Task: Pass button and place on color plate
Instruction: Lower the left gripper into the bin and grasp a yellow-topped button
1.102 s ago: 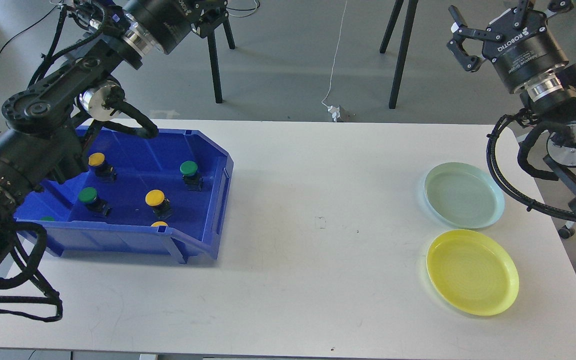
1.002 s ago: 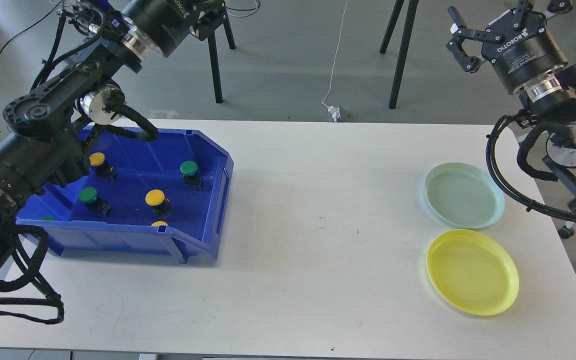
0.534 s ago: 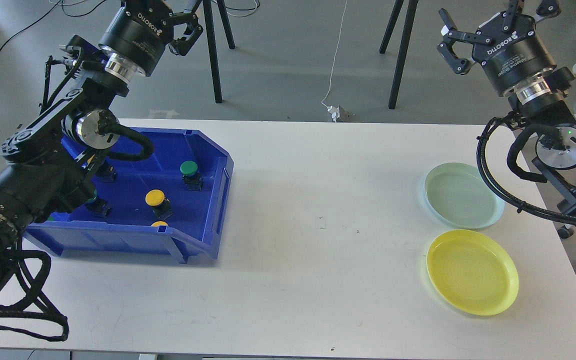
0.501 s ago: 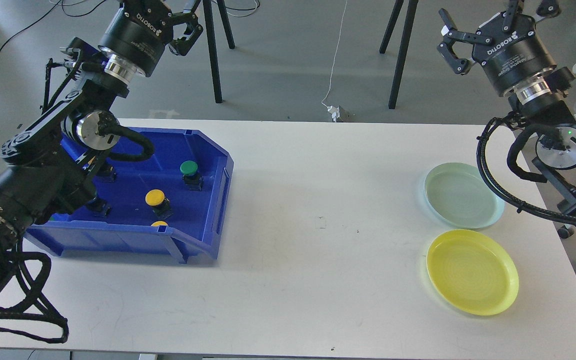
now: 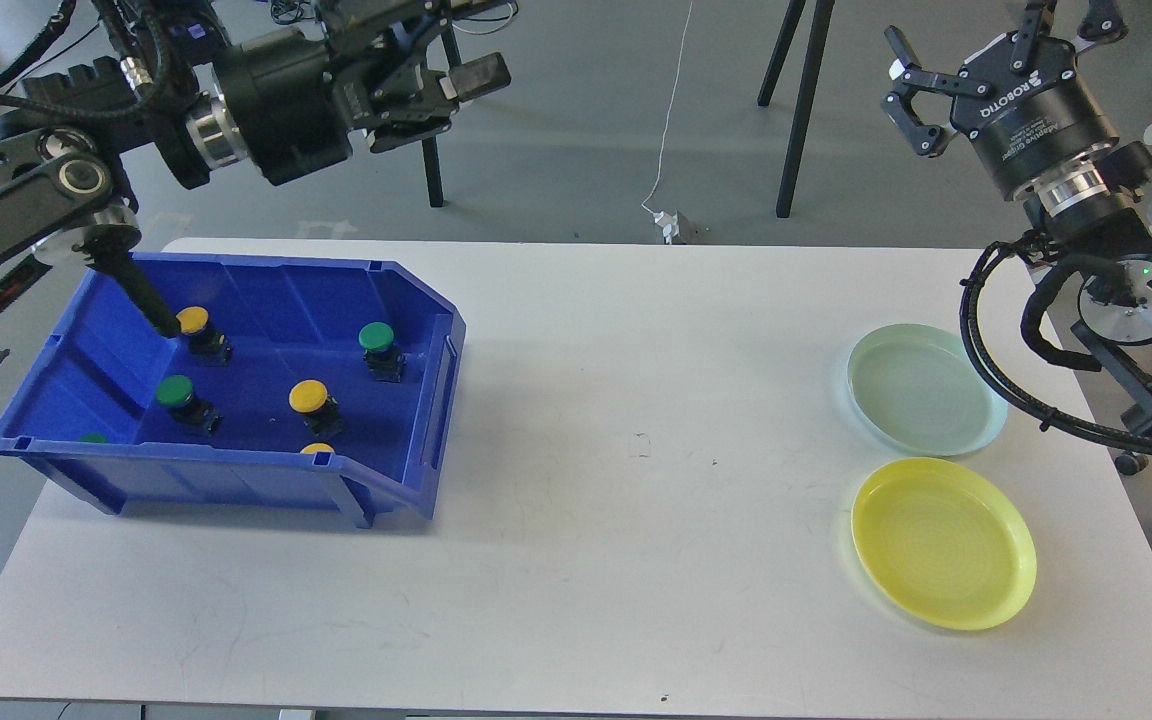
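The left arm has swung aside from over the blue bin (image 5: 236, 470) since a sec ago, so all the buttons show again, e.g. the yellow button (image 5: 309, 396) and green button (image 5: 376, 336), both well below the left gripper (image 5: 456, 80); nothing picked yet, so I judge the task is at its start. The left gripper points sideways toward the table's middle, its fingers seen nearly edge-on, so can't tell how far apart, and nothing visibly held. The right gripper (image 5: 956, 50) hangs high w/ fingers spread wide and empty, the green plate (image 5: 926, 390) and yellow plate (image 5: 944, 545) bare below it.
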Tool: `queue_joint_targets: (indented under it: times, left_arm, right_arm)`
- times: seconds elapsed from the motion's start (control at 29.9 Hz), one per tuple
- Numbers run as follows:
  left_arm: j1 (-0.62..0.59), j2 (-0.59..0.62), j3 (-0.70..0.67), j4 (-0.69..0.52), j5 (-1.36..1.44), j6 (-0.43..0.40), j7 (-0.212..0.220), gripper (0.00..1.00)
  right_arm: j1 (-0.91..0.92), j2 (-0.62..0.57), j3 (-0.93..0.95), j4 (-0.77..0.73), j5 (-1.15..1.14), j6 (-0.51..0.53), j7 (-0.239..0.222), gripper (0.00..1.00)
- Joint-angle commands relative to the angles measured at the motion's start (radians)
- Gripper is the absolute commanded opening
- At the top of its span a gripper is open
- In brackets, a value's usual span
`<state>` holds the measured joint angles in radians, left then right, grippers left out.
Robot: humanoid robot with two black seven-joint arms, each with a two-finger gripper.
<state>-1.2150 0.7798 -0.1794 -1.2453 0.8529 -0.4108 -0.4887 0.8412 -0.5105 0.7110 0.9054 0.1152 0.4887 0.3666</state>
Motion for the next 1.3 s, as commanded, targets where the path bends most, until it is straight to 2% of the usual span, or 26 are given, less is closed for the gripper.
queue_joint_targets:
  times: [0.0, 0.13, 0.3, 0.47, 0.67, 0.94, 1.27]
  left_arm:
    - [-0.171, 0.082, 0.301, -0.013, 0.257, 0.056, 0.0, 0.94]
    - [-0.232, 0.07, 0.513, 0.009, 0.432, 0.061, 0.0, 0.95]
    - [-0.193, -0.057, 0.62, 0.164, 0.471, 0.07, 0.0, 0.96]
    - [-0.097, -0.129, 0.627, 0.265, 0.471, 0.079, 0.0, 0.96]
    - [-0.005, -0.209, 0.629, 0.449, 0.477, 0.093, 0.0, 0.96]
    - [0.037, -0.237, 0.653, 0.556, 0.48, 0.093, 0.0, 0.96]
    - [0.075, -0.281, 0.655, 0.618, 0.48, 0.092, 0.0, 0.96]
  right_arm:
    - [-0.008, 0.0, 0.002, -0.005, 0.0, 0.0, 0.0, 0.99]
    - [-0.037, -0.003, 0.004, -0.005, 0.0, 0.0, 0.0, 0.99]
    - [-0.083, -0.017, 0.031, -0.003, 0.0, 0.0, 0.0, 0.99]
    - [-0.097, -0.04, 0.042, 0.001, 0.0, 0.0, 0.0, 0.99]
    - [-0.097, -0.057, 0.044, 0.001, 0.0, 0.0, 0.0, 0.99]
    - [-0.106, -0.056, 0.048, 0.004, 0.001, 0.0, 0.0, 0.99]
    - [-0.122, -0.056, 0.048, 0.006, 0.001, 0.0, 0.0, 0.99]
